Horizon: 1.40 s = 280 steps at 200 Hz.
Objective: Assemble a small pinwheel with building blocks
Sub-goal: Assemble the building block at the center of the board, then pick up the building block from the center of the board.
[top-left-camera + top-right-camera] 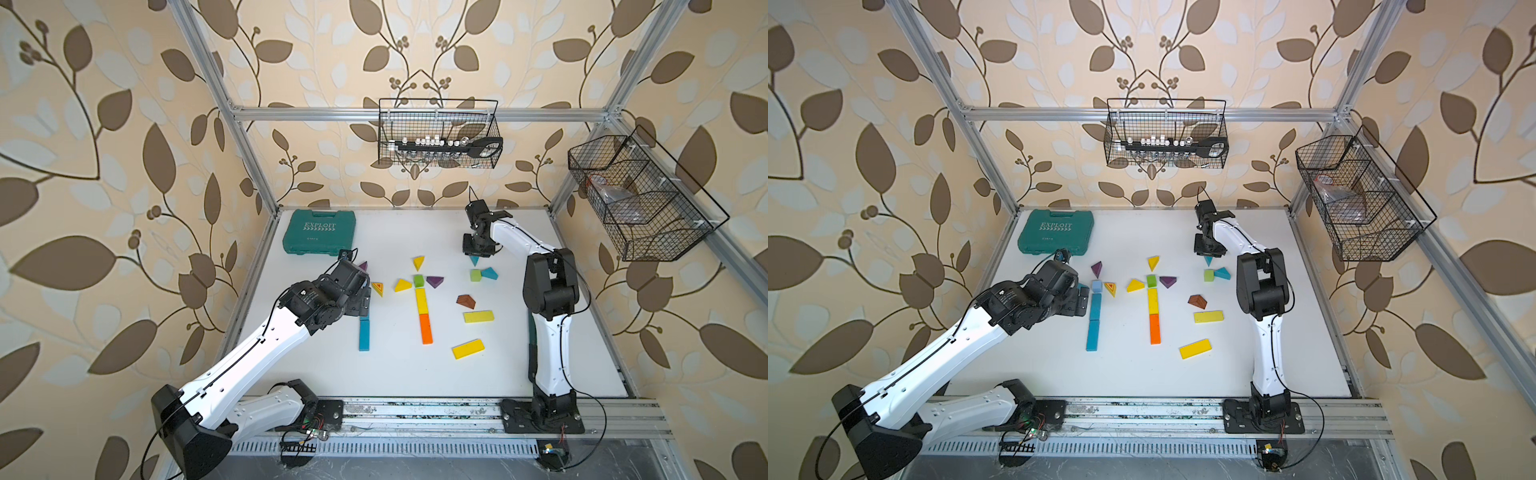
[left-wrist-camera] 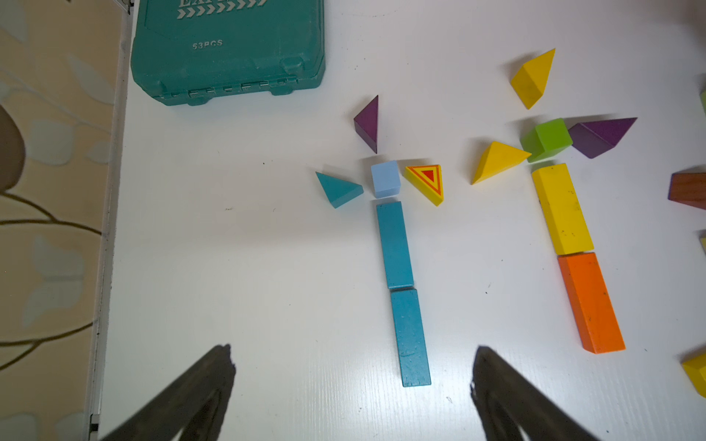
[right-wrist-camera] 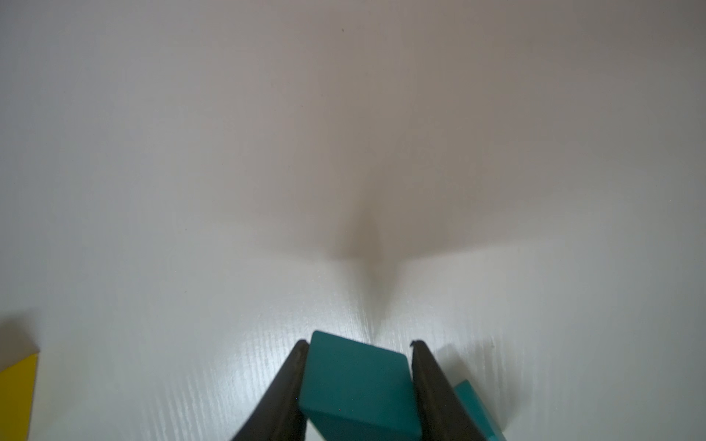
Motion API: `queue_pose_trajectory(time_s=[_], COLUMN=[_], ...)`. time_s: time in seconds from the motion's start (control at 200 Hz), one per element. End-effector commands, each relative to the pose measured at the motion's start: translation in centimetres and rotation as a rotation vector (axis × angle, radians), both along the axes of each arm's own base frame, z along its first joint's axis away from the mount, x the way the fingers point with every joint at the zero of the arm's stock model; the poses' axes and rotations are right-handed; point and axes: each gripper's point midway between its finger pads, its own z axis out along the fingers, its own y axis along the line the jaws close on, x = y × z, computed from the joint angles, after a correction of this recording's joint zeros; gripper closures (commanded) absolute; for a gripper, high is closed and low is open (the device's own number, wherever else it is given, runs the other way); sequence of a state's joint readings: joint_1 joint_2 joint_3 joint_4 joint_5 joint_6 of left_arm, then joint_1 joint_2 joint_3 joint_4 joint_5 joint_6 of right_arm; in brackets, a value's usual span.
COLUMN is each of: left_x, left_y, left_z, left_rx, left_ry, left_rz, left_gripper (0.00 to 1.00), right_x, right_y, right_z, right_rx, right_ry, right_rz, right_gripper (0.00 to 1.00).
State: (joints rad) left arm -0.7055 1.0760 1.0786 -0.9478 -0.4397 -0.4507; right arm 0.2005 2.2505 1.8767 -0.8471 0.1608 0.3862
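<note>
My right gripper (image 3: 359, 345) is shut on a teal wedge (image 3: 357, 385) and holds it just above the table at the back right (image 1: 474, 260). Below it lie a green cube (image 1: 476, 275) and another teal wedge (image 1: 490, 273). My left gripper (image 2: 351, 355) stands open over the lower teal bar (image 2: 410, 336). That bar and a second teal bar (image 2: 395, 244) form a stem under a pale blue cube (image 2: 386, 178), which has three wedges around it. A second figure has a green cube (image 1: 418, 280), a yellow bar (image 1: 421, 301) and an orange bar (image 1: 426, 328).
A teal tool case (image 1: 319, 237) lies at the back left. A brown block (image 1: 466, 301) and two loose yellow bars (image 1: 478, 317) (image 1: 468, 349) lie right of the middle. Wire baskets (image 1: 438, 133) (image 1: 640, 199) hang on the frame above the table.
</note>
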Motion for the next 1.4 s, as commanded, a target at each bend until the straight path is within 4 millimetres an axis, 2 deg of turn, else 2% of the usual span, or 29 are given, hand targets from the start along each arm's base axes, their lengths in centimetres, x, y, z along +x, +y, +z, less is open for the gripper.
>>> queue_pose_trajectory(time_s=[0.0,0.165,0.39,0.56,0.655,0.765,0.875,0.945,1.015,1.065,1.12,1.175,1.27,1.395], left_x=[0.4,0.5,0.5,0.4,0.4,0.4,0.6,0.9,1.0,1.0,1.1,1.3,1.3,0.9], left_y=[0.0,-0.1,-0.2,-0.1,0.0,-0.4,-1.0,-0.8,-0.4,-0.2,-0.2,0.3,0.2,0.5], left_z=[0.2,0.0,-0.2,-0.1,0.0,0.3,0.7,0.8,0.9,1.0,1.1,1.3,1.5,1.6], left_rx=[-0.003,0.0,0.002,0.008,0.007,-0.012,-0.046,-0.039,-0.024,-0.025,-0.033,-0.039,-0.06,-0.058], left_ry=[-0.014,-0.005,0.001,0.0,-0.005,-0.009,-0.022,-0.028,-0.031,-0.038,-0.049,-0.071,-0.082,-0.07], left_rz=[0.001,-0.002,-0.007,-0.005,-0.003,-0.019,-0.031,-0.005,0.017,0.027,0.037,0.076,0.087,0.096], left_gripper=[0.01,0.01,0.01,0.01,0.01,0.01,0.01,0.01,0.01,0.01,0.01,0.01,0.01,0.01], right_x=[0.3,0.1,0.2,0.6,0.9,0.4,-2.4,-5.5,-9.6,-12.4,-14.6,-16.5,-17.7,-16.9], right_y=[-0.5,-0.5,-0.7,-0.8,-0.6,0.0,0.9,2.0,3.6,4.0,3.7,5.3,6.7,6.7], right_z=[-1.0,-1.9,-2.1,-1.3,0.6,5.2,9.8,11.1,10.3,8.6,6.6,4.7,2.3,1.0], right_rx=[-0.005,0.004,0.011,0.026,0.041,0.073,0.127,0.168,0.238,0.255,0.236,0.258,0.215,0.176], right_ry=[0.013,0.021,0.027,0.016,-0.008,-0.06,-0.171,-0.256,-0.279,-0.249,-0.199,-0.133,-0.064,-0.04], right_rz=[-0.046,-0.072,-0.081,-0.09,-0.078,-0.031,0.056,0.159,0.259,0.27,0.216,0.262,0.312,0.341], right_gripper=[0.72,0.67,0.5,0.5,0.47,0.46,0.42,0.41,0.4,0.4,0.42,0.41,0.41,0.4])
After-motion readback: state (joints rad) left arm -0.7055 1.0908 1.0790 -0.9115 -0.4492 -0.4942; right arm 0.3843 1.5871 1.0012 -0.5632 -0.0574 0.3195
